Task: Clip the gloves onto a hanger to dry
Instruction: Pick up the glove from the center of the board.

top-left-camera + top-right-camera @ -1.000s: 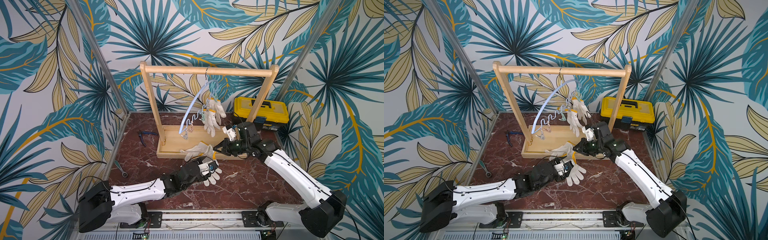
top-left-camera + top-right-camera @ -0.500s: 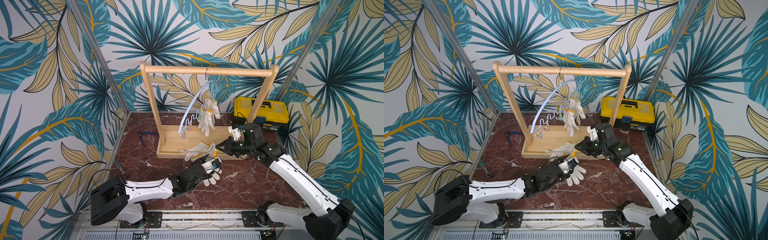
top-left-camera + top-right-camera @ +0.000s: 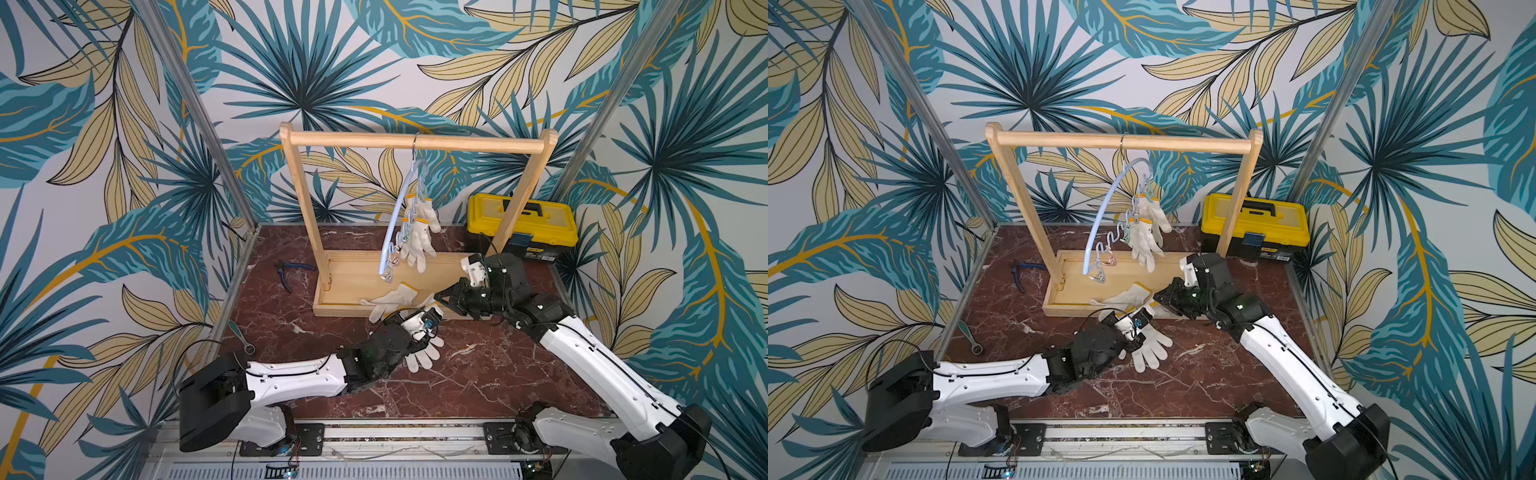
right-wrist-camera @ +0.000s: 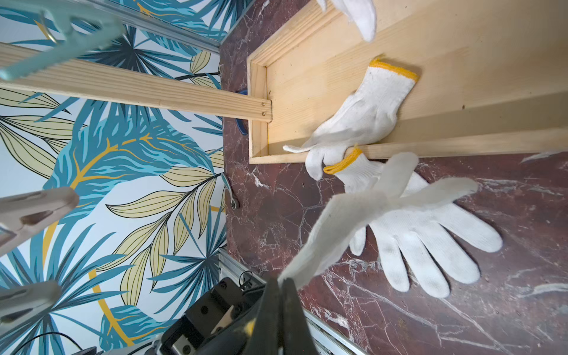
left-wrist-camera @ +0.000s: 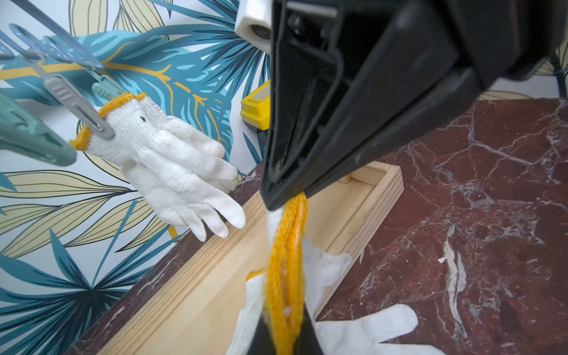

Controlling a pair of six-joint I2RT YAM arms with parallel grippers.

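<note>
Gripping one glove [image 5: 287, 267] by its yellow cuff: left claw [image 5: 284, 335] and right claw [image 5: 284, 196] are both clamped on it, the cuff taut between them, high over the tabletop [image 3: 478, 374] at 6 o'clock of the rack base [image 3: 345, 286]. Step, as I judge it: presenting the cuff for clipping. The hanger [image 3: 391, 224] is at 12 o'clock, with two clipped gloves [image 3: 417, 243]. Next move calls for raising the cuff to a free clip [image 3: 1100, 272], 11 o'clock.

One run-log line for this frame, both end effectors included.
left end effector: shut on held glove cuff | right end effector: shut on held glove | hanger: two clipped gloves
</note>
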